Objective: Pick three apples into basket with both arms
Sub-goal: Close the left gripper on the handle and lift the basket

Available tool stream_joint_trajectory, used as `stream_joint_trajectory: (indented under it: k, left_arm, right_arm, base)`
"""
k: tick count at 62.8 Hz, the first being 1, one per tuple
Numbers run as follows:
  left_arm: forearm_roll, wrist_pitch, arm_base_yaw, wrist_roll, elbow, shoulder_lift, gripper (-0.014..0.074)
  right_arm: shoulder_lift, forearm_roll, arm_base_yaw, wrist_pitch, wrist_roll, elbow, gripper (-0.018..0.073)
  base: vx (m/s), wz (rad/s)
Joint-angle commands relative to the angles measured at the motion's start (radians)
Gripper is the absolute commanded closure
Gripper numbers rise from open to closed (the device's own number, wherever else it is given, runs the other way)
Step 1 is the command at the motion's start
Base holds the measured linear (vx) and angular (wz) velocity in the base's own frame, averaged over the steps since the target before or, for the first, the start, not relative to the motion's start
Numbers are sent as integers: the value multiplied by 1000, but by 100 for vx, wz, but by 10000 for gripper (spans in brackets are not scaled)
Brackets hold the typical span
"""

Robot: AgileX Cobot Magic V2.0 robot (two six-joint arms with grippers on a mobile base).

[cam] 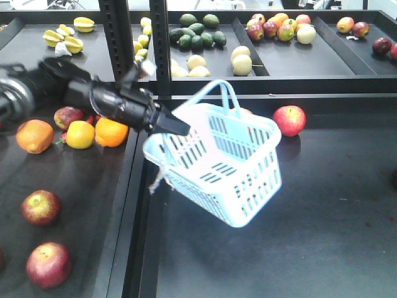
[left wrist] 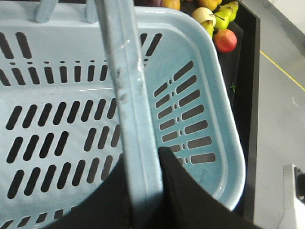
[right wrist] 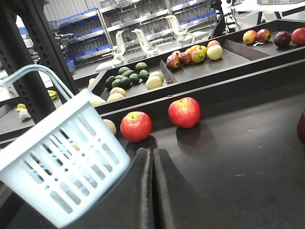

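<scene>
My left gripper (cam: 177,126) is shut on one hoop handle (left wrist: 126,86) of the pale blue basket (cam: 214,186). The basket hangs tilted above the black table, and nothing shows inside it. In the left wrist view the black fingers (left wrist: 186,191) sit on either side of the handle bar. Two dark red apples (cam: 41,207) (cam: 48,264) lie at the front left, with another (cam: 68,116) by the oranges. Two redder apples (right wrist: 136,126) (right wrist: 184,112) rest beyond the basket (right wrist: 62,162). My right gripper (right wrist: 152,155) is shut and empty, low over the table near them.
Oranges (cam: 35,136) (cam: 111,131) and a yellow fruit (cam: 80,134) lie at the left. Black shelf posts (cam: 159,43) stand behind the basket. Rear trays hold avocados (cam: 197,34), pale pears (cam: 240,60) and mixed apples (cam: 279,28). A raised divider (cam: 127,211) splits the table.
</scene>
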Motion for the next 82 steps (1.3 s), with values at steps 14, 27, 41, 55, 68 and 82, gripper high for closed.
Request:
stream_joint_trajectory:
  k: [14, 27, 41, 55, 68, 82]
  left_arm:
    - [285, 48, -10, -471, -30, -254, 605]
    - [289, 47, -34, -528, 100, -447, 605]
    - [267, -40, -64, -525, 399, -707, 605]
    - [174, -184, -64, -525, 676, -955, 605]
    - [106, -324, -64, -525, 844, -1142, 605]
    - [100, -357, -64, -528, 914, -1278, 605]
  right_arm:
    - [-11, -6, -8, -70, -5, 14, 564]
    - [-11, -6, -8, -70, -5, 14, 564]
    - [-11, -6, -8, -70, -5, 14, 564]
    - [-11, -6, -8, -70, -5, 14, 564]
    - [-11, -6, -8, -70, -5, 14, 564]
    - [-11, -6, -8, -70, -5, 14, 564]
  base:
    - [0, 0]
    - [0, 0]
    - [0, 0]
    - [0, 0]
    - [0, 0]
    - [0, 0]
